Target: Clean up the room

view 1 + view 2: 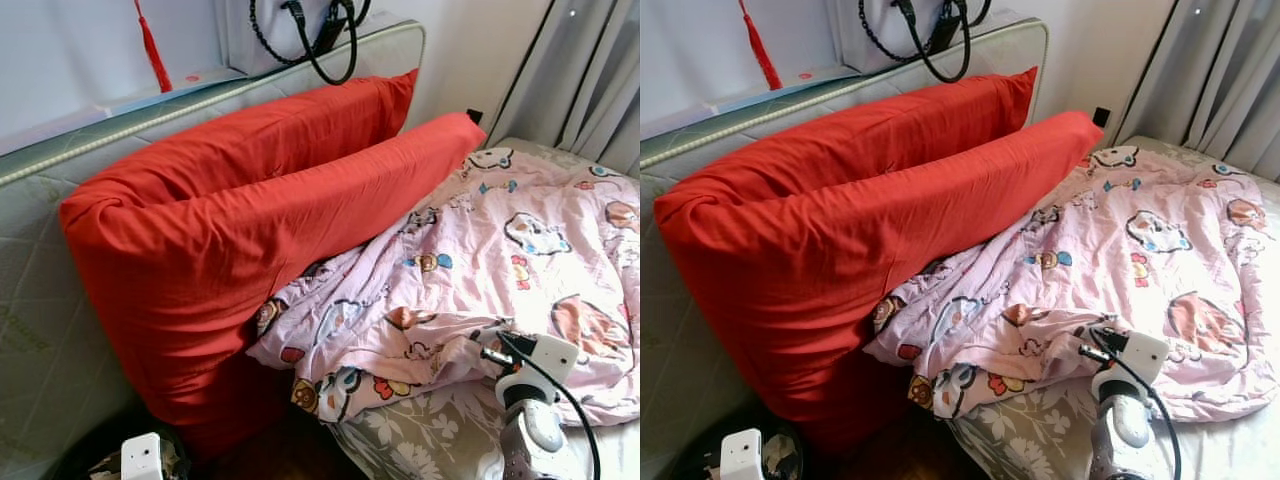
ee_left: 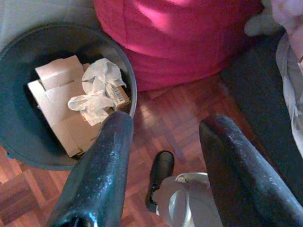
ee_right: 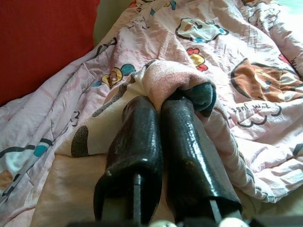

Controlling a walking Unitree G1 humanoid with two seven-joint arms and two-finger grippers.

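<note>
Right wrist view: we list our right gripper [image 3: 182,97] pinched shut on a fold of the pink quilt [image 3: 199,56], which spreads away across the bed ahead of it; our left gripper [image 2: 161,127], fingers apart and empty, hangs by the bin [image 2: 19,52]

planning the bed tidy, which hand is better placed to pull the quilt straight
Right. The right hand is already shut on a fold of the quilt at the bed's edge. The left hand hangs open by the floor, over the bin, away from the bed.
</note>
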